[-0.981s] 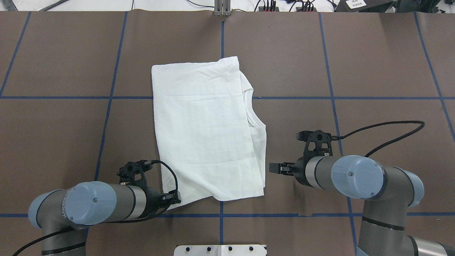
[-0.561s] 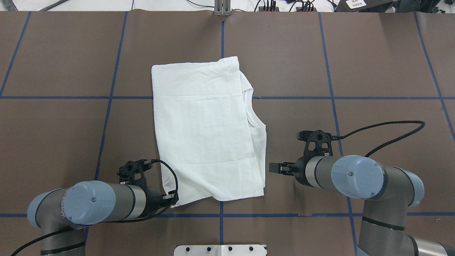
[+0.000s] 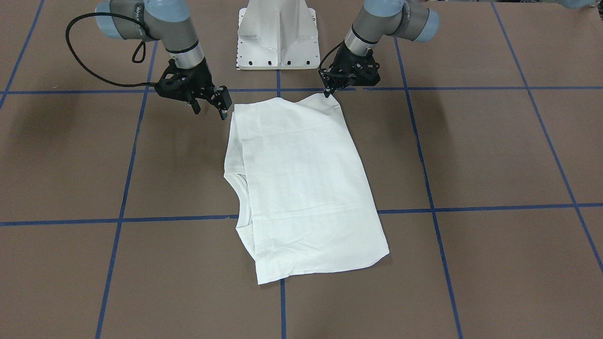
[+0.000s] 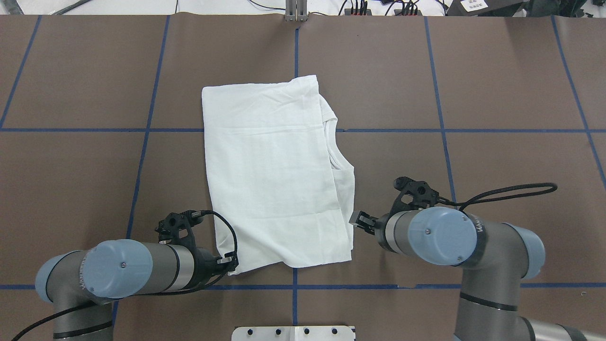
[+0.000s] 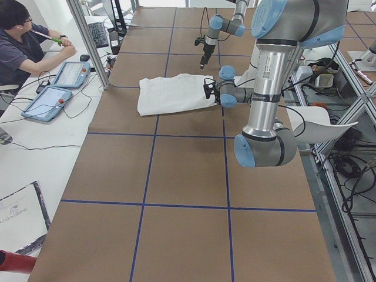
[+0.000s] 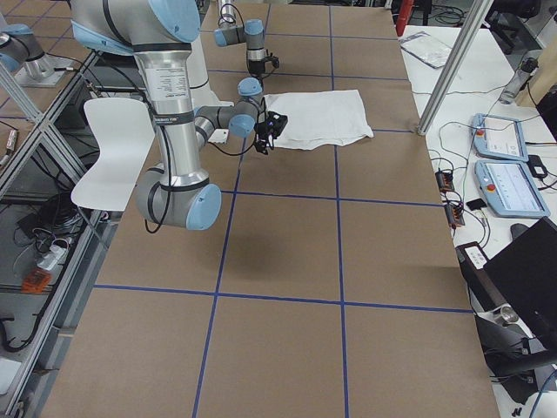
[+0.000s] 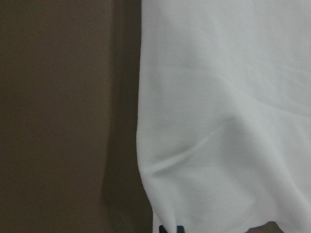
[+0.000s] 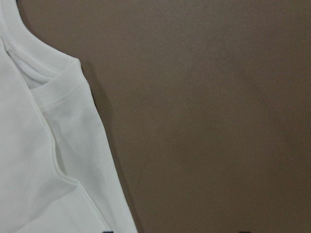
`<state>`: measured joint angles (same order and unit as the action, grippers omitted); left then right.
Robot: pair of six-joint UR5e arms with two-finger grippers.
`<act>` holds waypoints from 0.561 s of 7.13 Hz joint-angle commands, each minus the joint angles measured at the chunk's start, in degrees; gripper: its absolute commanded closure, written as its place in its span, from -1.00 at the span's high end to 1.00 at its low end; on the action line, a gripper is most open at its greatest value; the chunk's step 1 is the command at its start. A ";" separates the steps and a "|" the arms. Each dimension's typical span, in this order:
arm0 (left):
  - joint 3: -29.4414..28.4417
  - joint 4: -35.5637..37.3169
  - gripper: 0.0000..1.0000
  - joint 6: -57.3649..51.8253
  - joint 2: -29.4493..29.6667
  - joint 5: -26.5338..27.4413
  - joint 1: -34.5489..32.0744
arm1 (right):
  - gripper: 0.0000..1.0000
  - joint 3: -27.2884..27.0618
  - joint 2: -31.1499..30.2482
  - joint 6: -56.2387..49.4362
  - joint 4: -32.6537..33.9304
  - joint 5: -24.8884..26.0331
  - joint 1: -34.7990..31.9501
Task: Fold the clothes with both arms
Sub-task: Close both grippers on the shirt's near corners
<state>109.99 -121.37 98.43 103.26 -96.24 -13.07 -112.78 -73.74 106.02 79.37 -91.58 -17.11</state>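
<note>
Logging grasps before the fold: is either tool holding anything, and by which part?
The left tool pinches the white long-sleeved T-shirt by its near left corner; the right tool holds nothing.

- White lettering [image 3: 136,9] runs along the grey tube of the right arm [image 3: 179,35]; we cannot make out its words.
- Similar lettering [image 4: 86,283] sits on the left arm [image 4: 142,270] by its blue cap, too blurred for us to read.
- A printed strip [image 5: 265,66] runs down the near arm's upright tube in the left side view, too small to read.
- A white label [image 4: 473,4] lies on a black device [image 4: 492,8] at the table's far edge; we cannot read its print.
</note>
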 commanded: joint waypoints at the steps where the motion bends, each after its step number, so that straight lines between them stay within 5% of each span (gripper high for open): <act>1: 0.22 -0.01 -1.00 0.01 0.35 -0.09 -0.02 | 0.72 2.02 6.31 13.63 5.89 1.31 3.12; 4: 0.22 -0.01 -1.00 0.01 0.36 -0.26 -0.02 | 0.64 3.27 7.21 14.74 5.62 5.27 5.51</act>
<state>110.25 -121.38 98.44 103.60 -96.40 -13.09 -110.08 -66.78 120.18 85.03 -87.43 -12.47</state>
